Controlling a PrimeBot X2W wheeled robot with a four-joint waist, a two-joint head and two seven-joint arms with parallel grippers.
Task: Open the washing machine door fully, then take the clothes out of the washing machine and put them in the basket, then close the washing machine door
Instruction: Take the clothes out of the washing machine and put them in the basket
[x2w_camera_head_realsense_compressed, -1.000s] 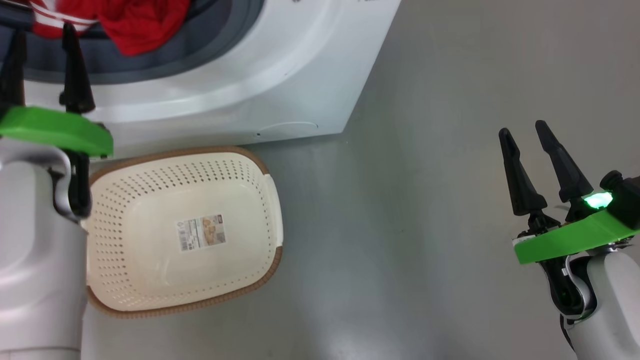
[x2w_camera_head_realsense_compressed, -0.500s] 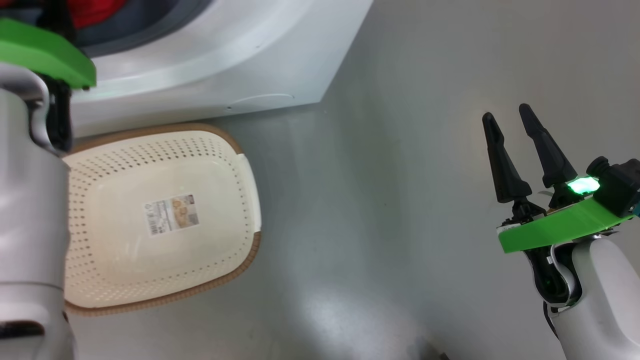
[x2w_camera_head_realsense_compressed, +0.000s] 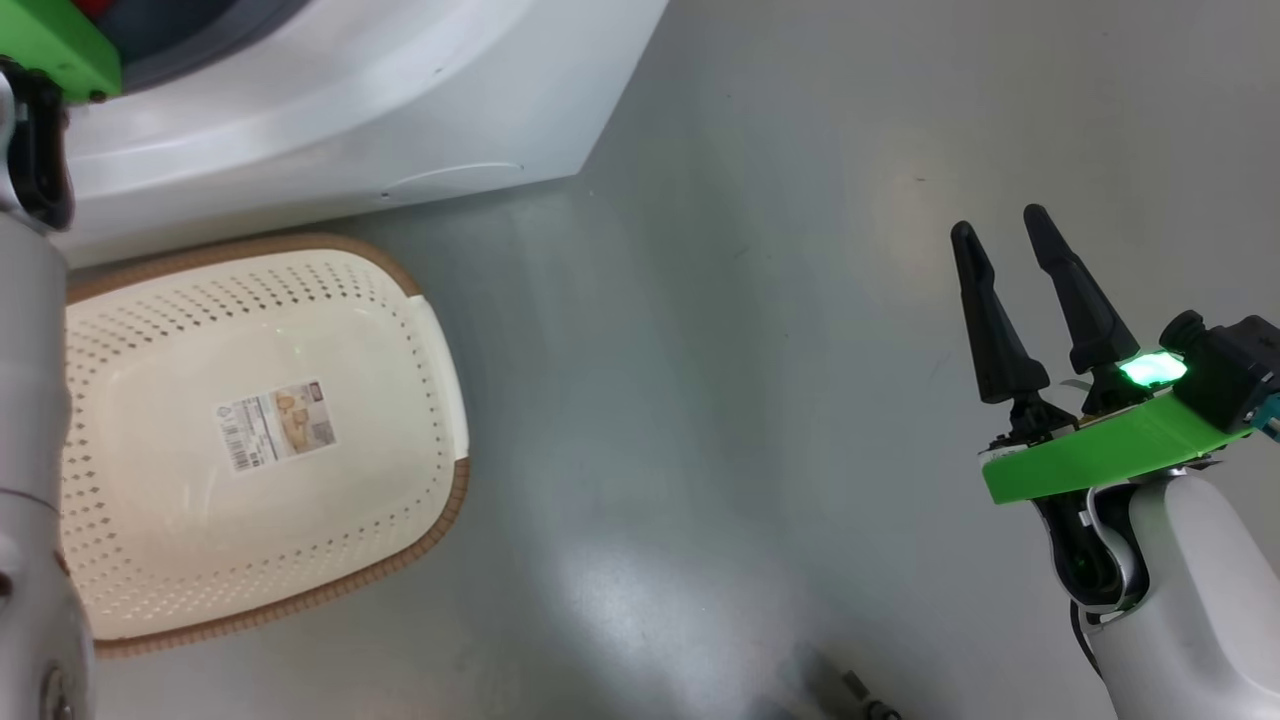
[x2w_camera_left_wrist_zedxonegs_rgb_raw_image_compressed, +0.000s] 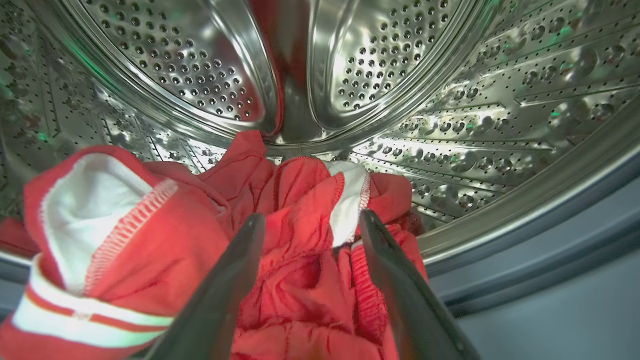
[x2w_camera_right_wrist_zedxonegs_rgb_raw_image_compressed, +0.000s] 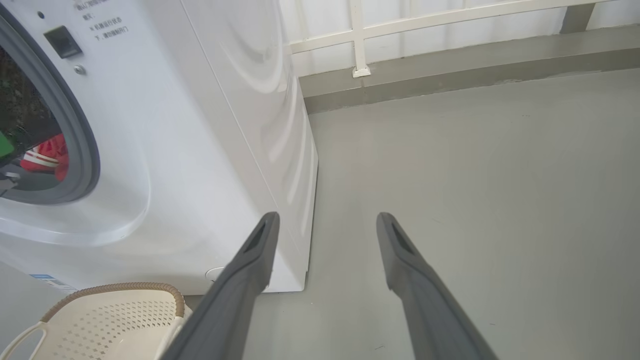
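In the left wrist view, the left gripper (x2w_camera_left_wrist_zedxonegs_rgb_raw_image_compressed: 312, 216) stood wide apart at the lower middle of the frame, inside the steel drum (x2w_camera_left_wrist_zedxonegs_rgb_raw_image_compressed: 200, 65). The red and white clothes (x2w_camera_left_wrist_zedxonegs_rgb_raw_image_compressed: 300, 260) lay between its two fingers, but I could not tell if the fingers touched the fabric. The clothes filled the lower left and the centre of that frame, on the bottom of the drum.

In the head view, the right gripper (x2w_camera_head_realsense_compressed: 998, 222) was at the right side, also wide apart and holding nothing, over the grey floor (x2w_camera_head_realsense_compressed: 750, 400). The washing machine (x2w_camera_head_realsense_compressed: 350, 110) took the upper left of the frame. Just below it, at the left, stood the basket (x2w_camera_head_realsense_compressed: 455, 500), with only a paper label (x2w_camera_head_realsense_compressed: 275, 424) on its bottom.
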